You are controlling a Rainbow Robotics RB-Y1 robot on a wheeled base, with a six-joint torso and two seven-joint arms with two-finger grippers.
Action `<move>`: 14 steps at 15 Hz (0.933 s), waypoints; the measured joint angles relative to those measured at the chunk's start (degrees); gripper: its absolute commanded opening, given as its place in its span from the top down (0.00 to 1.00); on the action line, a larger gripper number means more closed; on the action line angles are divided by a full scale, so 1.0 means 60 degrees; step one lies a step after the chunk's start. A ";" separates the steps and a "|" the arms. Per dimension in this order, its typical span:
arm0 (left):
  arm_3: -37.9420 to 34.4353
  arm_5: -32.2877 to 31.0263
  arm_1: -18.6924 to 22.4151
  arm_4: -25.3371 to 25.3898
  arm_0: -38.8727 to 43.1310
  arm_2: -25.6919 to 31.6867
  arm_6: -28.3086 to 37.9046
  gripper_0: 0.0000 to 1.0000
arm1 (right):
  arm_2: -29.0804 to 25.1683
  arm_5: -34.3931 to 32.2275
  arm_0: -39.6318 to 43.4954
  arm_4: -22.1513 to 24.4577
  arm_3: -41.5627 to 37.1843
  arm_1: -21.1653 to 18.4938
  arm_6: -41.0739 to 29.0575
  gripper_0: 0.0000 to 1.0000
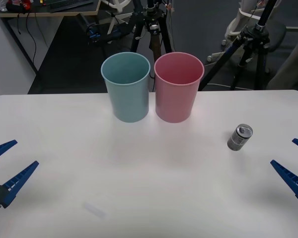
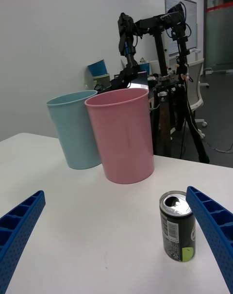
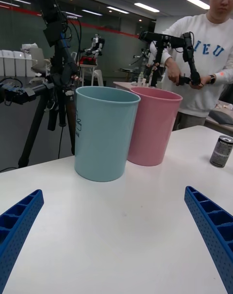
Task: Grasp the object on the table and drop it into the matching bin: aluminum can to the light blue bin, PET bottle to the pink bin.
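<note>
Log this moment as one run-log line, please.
phase: pre-grasp | aluminum can upright on table, robot's right | right tool open, nearest | left tool open, idle | target: light blue bin

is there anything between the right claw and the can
No. In the front view only bare white table separates the open right claw from the aluminum can. The right wrist view shows the can upright beside one blue finger, not touching.

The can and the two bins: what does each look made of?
The can looks like metal, probably aluminum: shiny silver top with pull tab, dark printed body. The light blue bin and pink bin look like moulded plastic: smooth, matte, uniform colour, thin rims. The table they stand on has a plain white, smooth surface; its material is unclear.
</note>
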 measured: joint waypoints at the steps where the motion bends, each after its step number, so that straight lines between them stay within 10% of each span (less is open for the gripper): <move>1: 0.0000 0.0000 0.0000 0.0000 0.0000 0.0000 0.0000 0.00 | 0.0000 0.0000 0.0000 0.0000 0.0000 0.0000 0.0000 0.00; 14: 0.0000 0.0000 0.0000 0.0000 0.0001 0.0001 0.0000 0.00 | 0.0760 0.2773 0.0668 0.0694 -0.0239 0.0027 0.1204 0.00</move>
